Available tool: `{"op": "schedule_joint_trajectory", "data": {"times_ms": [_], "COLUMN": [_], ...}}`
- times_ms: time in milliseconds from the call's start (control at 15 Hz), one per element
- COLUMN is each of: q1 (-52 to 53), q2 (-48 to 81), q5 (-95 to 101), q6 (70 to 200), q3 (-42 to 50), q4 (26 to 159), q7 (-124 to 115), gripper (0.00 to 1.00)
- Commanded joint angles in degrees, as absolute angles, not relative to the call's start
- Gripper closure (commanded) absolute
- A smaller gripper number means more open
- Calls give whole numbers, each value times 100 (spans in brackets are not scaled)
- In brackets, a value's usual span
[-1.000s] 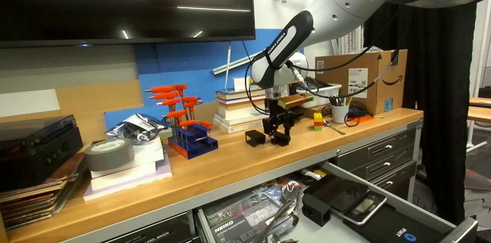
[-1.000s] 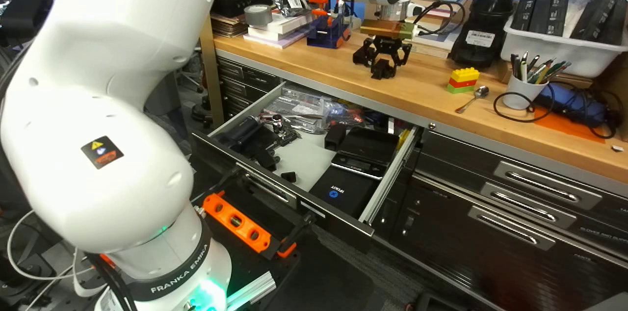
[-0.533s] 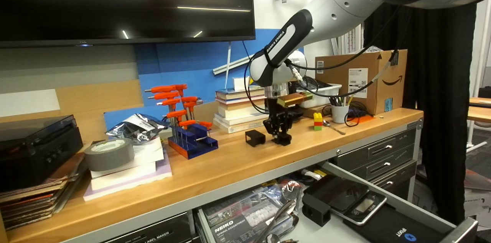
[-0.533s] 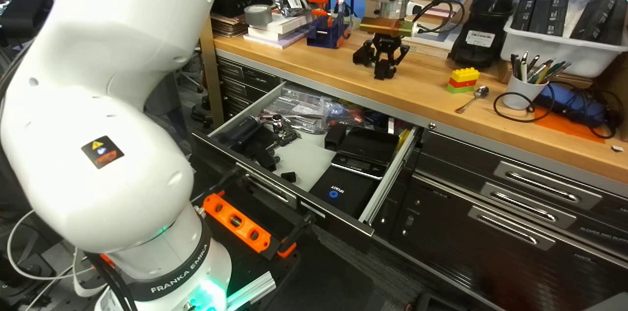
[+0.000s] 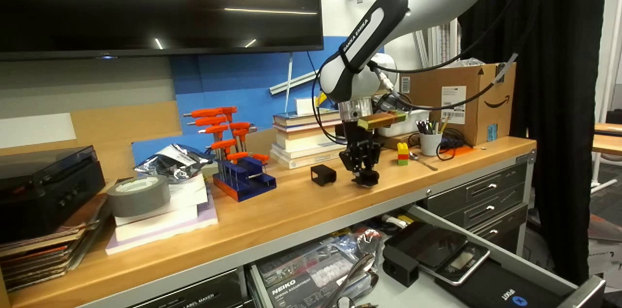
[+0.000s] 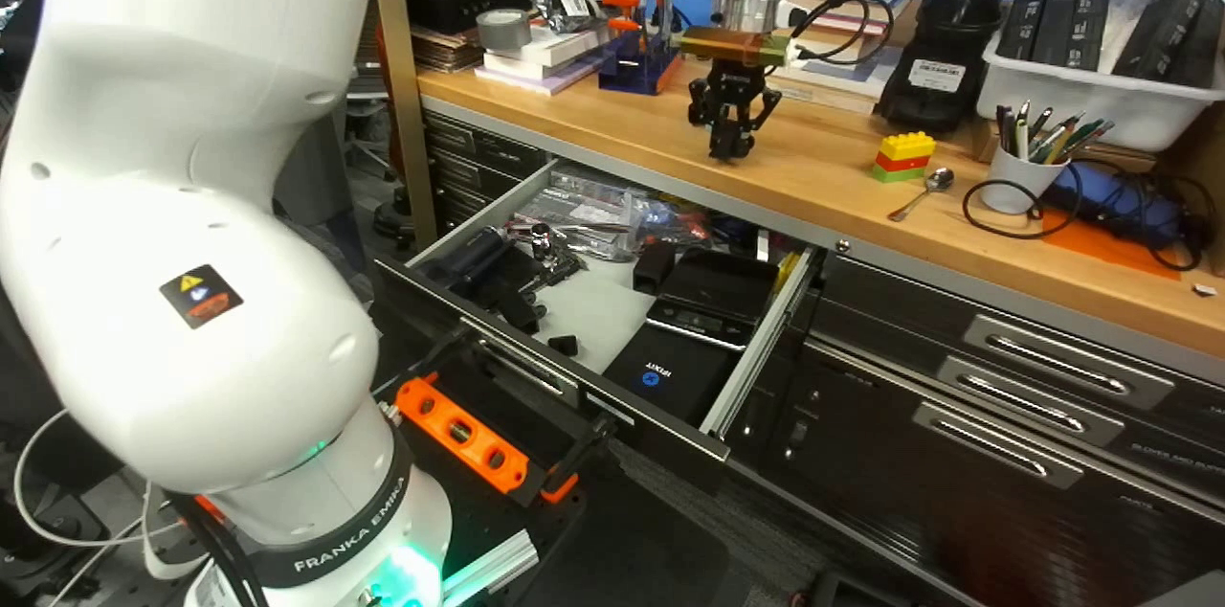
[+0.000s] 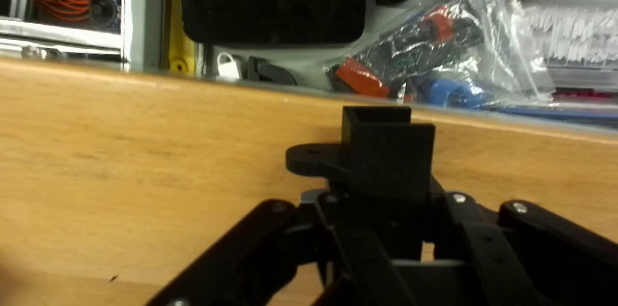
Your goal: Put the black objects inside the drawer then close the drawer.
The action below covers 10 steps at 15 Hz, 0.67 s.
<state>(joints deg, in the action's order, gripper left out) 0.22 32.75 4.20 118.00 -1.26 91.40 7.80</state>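
My gripper (image 5: 361, 172) is shut on a black object (image 7: 386, 159), a small open-topped block with a rounded tab, low over the bench near its front edge. Whether it touches the wood I cannot tell. In an exterior view another black object (image 5: 323, 175), a hollow block, rests on the benchtop just left of the gripper. The drawer (image 6: 601, 305) stands pulled out below the bench. Inside it lie a similar black block (image 6: 654, 267) beside a scale and a smaller black piece (image 6: 563, 345) close to the front wall.
The drawer also holds a kitchen scale (image 5: 461, 264), a NEIKO box (image 5: 311, 283), plastic bags and tools. On the bench are a hex-key stand (image 5: 243, 177), a stack of books (image 5: 303, 140), toy bricks (image 6: 902, 157), a spoon (image 6: 924, 192) and a pen cup (image 6: 1024, 176).
The jaws have closed on the black object. Gripper and object have since shifted toward the bench's front edge, away from the block left on the wood. The drawer has not moved.
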Motion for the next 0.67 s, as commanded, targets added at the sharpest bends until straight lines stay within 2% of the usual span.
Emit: {"op": "schedule_joint_trajectory", "data": {"times_ms": [0, 600], "q1": [13, 28], "q2": [2074, 198], "q5": [266, -282], "q6": [11931, 13002], "q3": [-141, -137], "q4": [10548, 13263], "q7": [522, 231], "gripper": [80, 80]}}
